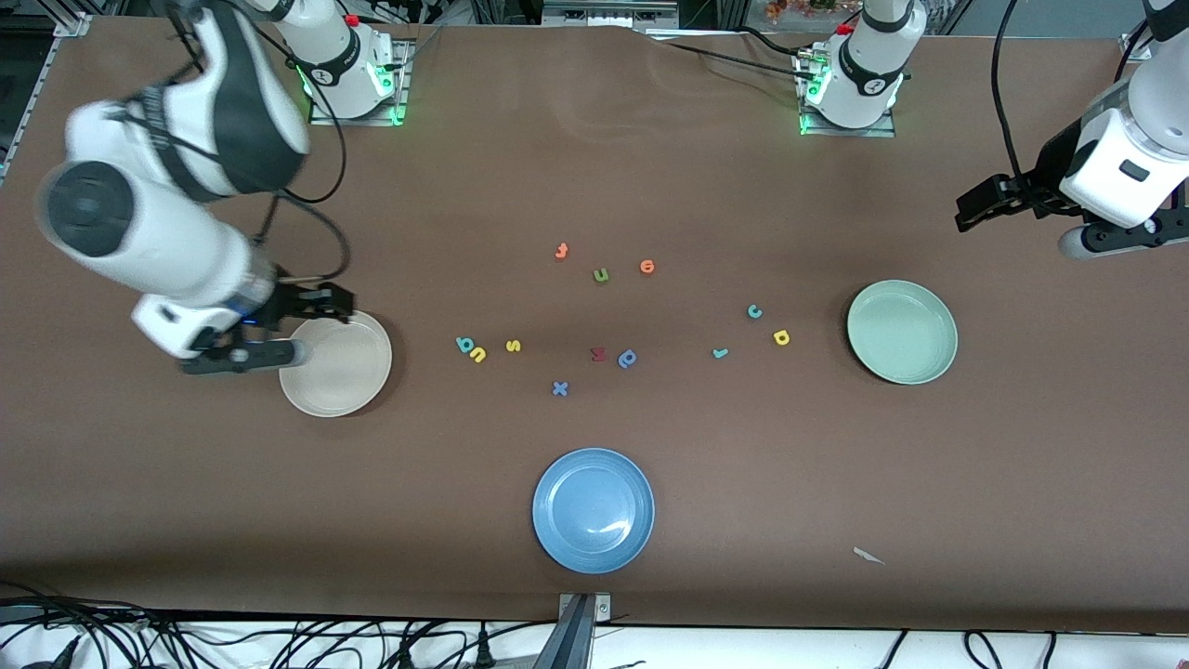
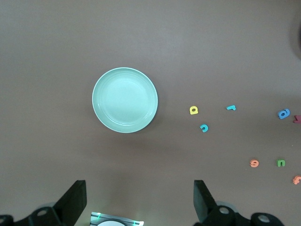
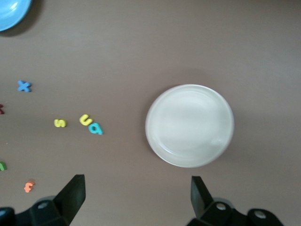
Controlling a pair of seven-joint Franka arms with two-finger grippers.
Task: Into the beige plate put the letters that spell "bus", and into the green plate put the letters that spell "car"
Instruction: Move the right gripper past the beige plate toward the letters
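Note:
The beige plate [image 1: 336,363] [image 3: 189,125] lies empty toward the right arm's end. Beside it on the table lie the teal "b" [image 1: 463,344] [image 3: 95,127], yellow "u" [image 1: 477,353] [image 3: 85,120] and yellow "s" [image 1: 513,346] [image 3: 60,123]. The green plate [image 1: 902,332] [image 2: 125,100] lies empty toward the left arm's end, with the teal "c" [image 1: 754,311] [image 2: 204,127], yellow "a" [image 1: 781,337] [image 2: 194,110] and teal "r" [image 1: 720,352] [image 2: 231,107] beside it. My right gripper [image 1: 330,302] [image 3: 136,202] hangs open over the beige plate's rim. My left gripper [image 1: 975,204] [image 2: 138,207] hangs open over bare table near the green plate.
A blue plate [image 1: 593,510] lies nearest the front camera. Spare letters sit mid-table: an orange "f" [image 1: 561,251], green "u" [image 1: 601,274], another orange letter [image 1: 647,267], red letter, blue round-bowled letter [image 1: 628,359] and blue "x" [image 1: 559,388].

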